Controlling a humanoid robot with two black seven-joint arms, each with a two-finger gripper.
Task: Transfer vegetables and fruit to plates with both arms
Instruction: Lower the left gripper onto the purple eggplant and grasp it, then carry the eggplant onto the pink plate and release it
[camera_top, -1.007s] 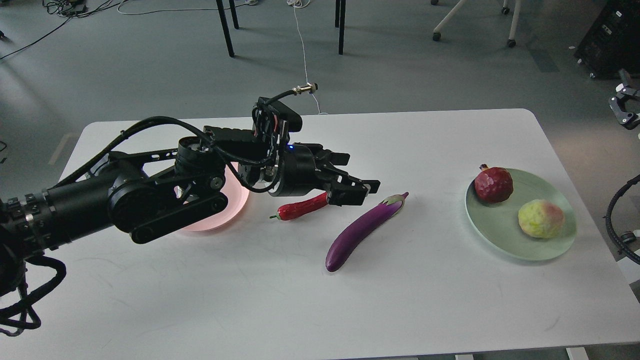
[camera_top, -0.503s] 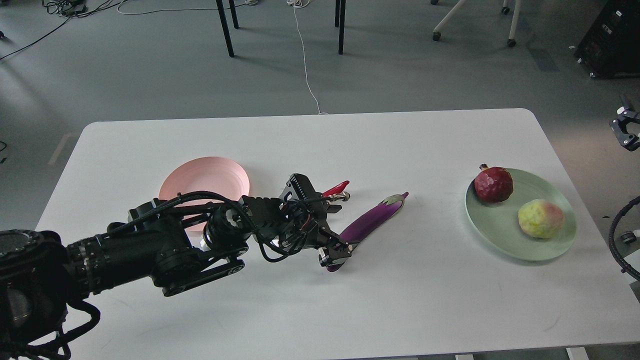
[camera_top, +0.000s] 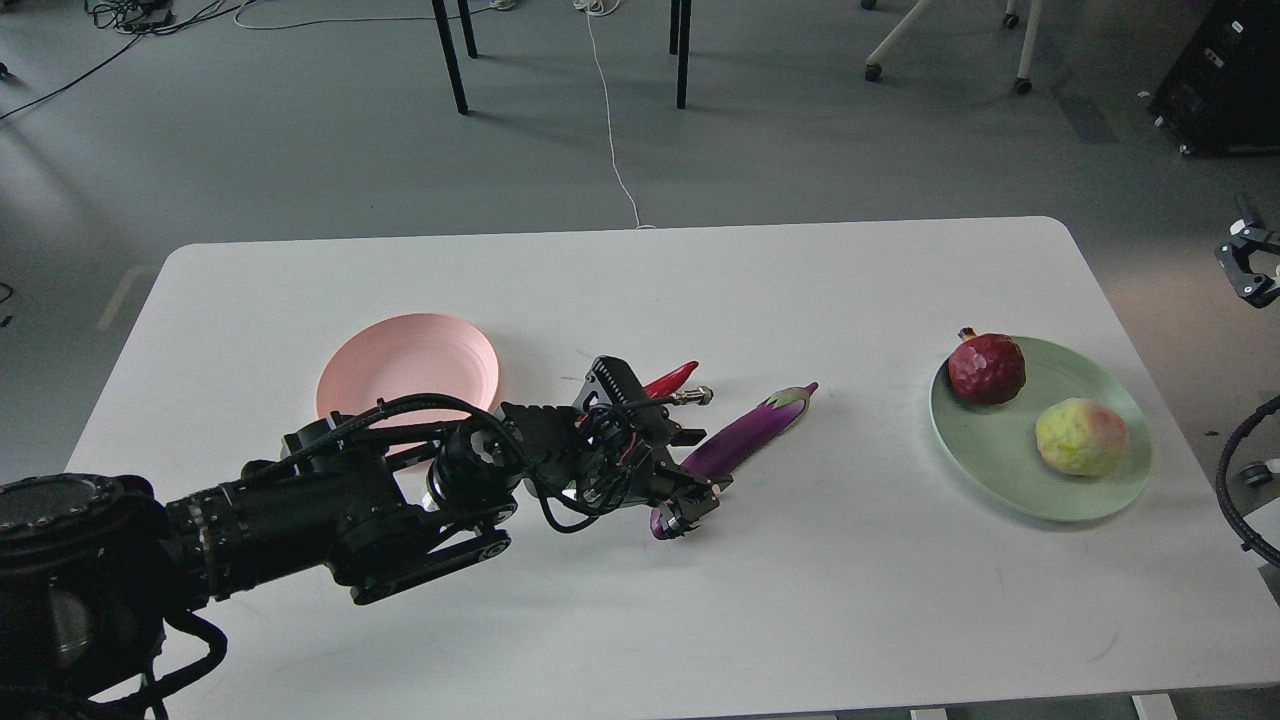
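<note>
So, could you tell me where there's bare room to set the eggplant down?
The pink plate is bare; so is the table between the eggplant and green plate. It's crowded where the left gripper, eggplant and chili meet.

Table (camera_top: 640, 620) near edge and far edge bare, passable; centre blocked by left arm (camera_top: 330, 510), eggplant (camera_top: 750, 440), chili (camera_top: 668, 379); green plate (camera_top: 1035, 500) occupies right edge

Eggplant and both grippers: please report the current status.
Left gripper low at eggplant's near end, grip unclear. Right gripper at frame edge, state unclear. Chili partly hidden behind the left arm. Pink plate empty.
</note>
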